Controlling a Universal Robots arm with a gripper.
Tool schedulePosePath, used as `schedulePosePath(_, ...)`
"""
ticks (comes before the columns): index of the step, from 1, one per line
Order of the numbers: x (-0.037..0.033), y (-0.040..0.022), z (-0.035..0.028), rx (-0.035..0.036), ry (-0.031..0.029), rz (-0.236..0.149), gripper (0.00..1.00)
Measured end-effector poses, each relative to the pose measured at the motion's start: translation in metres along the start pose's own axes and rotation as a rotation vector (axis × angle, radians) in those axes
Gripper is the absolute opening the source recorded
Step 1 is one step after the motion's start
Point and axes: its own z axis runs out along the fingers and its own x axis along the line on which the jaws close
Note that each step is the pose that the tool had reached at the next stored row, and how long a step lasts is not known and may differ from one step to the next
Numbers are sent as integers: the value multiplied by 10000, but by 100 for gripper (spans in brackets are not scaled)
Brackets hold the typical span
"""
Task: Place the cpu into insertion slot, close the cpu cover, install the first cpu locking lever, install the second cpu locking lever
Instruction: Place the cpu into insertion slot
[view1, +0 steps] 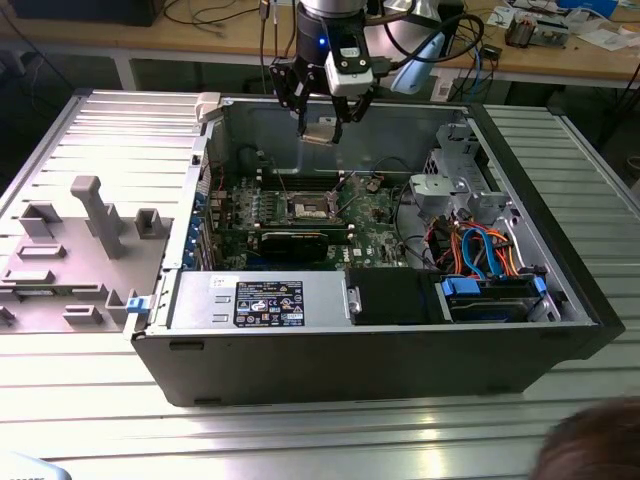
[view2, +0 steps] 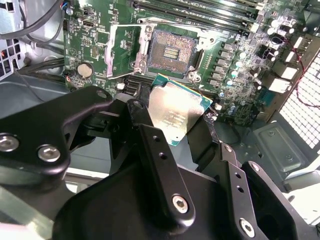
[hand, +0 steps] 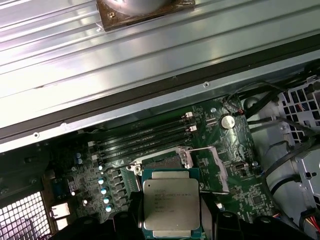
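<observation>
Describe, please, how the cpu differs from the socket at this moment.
The cpu hangs in the gripper above the board; the socket sits fixed on it. The cpu's top is dull silver; the socket is a dark, bare contact field with its cover swung open. Both are square.

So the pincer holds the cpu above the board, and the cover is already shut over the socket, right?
Not quite: the cover is flipped open beside the bare socket, as the second wrist view shows. The pincer does hold the cpu above the board.
</observation>
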Motion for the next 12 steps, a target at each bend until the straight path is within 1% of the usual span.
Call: schedulePosePath(12,1,-1,14,-4,-12,196,55)
